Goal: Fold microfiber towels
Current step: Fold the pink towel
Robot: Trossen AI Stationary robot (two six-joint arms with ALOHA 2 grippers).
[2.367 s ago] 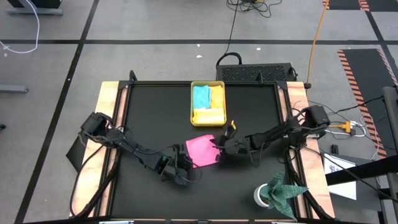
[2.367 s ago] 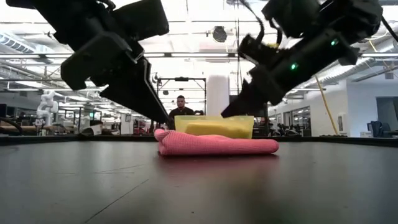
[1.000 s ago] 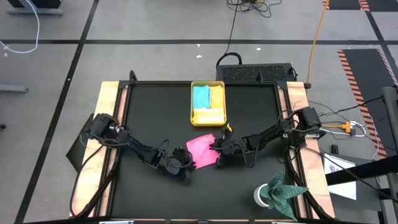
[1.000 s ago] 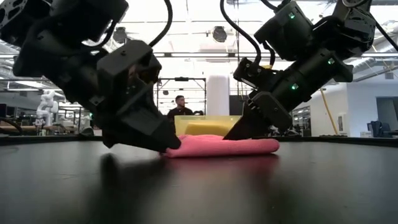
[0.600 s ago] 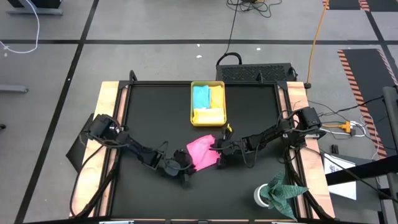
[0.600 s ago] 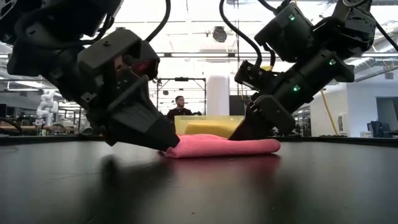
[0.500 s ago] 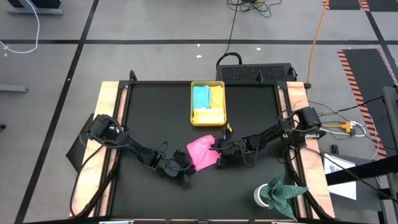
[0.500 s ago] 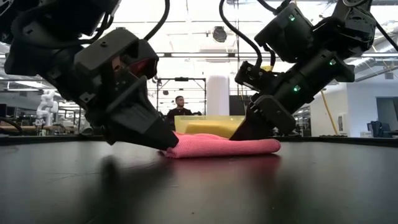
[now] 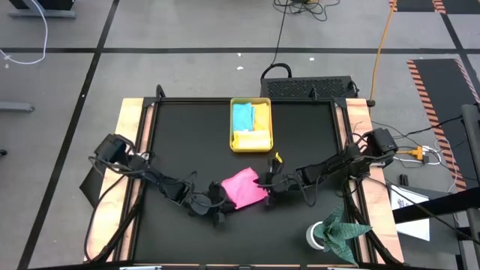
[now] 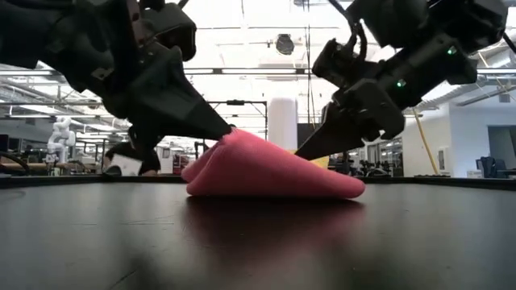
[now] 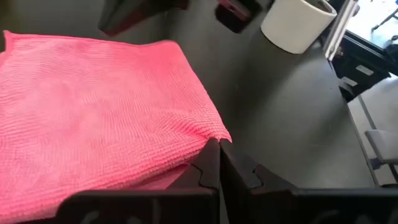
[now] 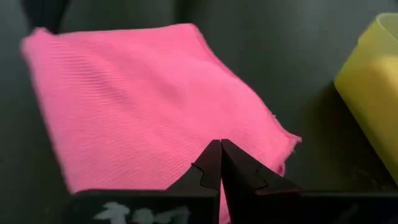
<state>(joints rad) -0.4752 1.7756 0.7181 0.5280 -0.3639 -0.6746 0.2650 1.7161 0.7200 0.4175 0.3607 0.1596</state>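
Pink towel (image 9: 242, 187) near the middle of the black desk (image 9: 180, 135), just in front of the yellow tray (image 9: 250, 148), partly folded and drawn up into a low tent in the low view. One edge raised off the surface on each side, far edge lying flat.

Left hand (image 9: 217, 196) at the towel's near-left corner, closed on the pink towel; in the left wrist view, fingertips (image 11: 214, 163) pinched together over the corner with cloth caught between them. Right hand (image 9: 264, 185) at the towel's right edge, likewise closed on the pink towel; in the right wrist view, fingertips (image 12: 217, 163) meeting on the hem.

Blue towel (image 9: 242, 117) and yellow towel (image 9: 253, 139) already folded and lying inside the tray. Beyond the working area: white pot with a green leafy plant at the near-right corner of the desk, well apart from the towel.

Step in hand, as judged: lifting one side to carry it over for the next fold. To do it well: raise both corners level and together, keep the held edge taut between the two hands, carry it across until it lines up with the opposite edge, lower before releasing. Risks: uneven lift skewing the fold; dragging the whole towel toward the tray instead of folding it.
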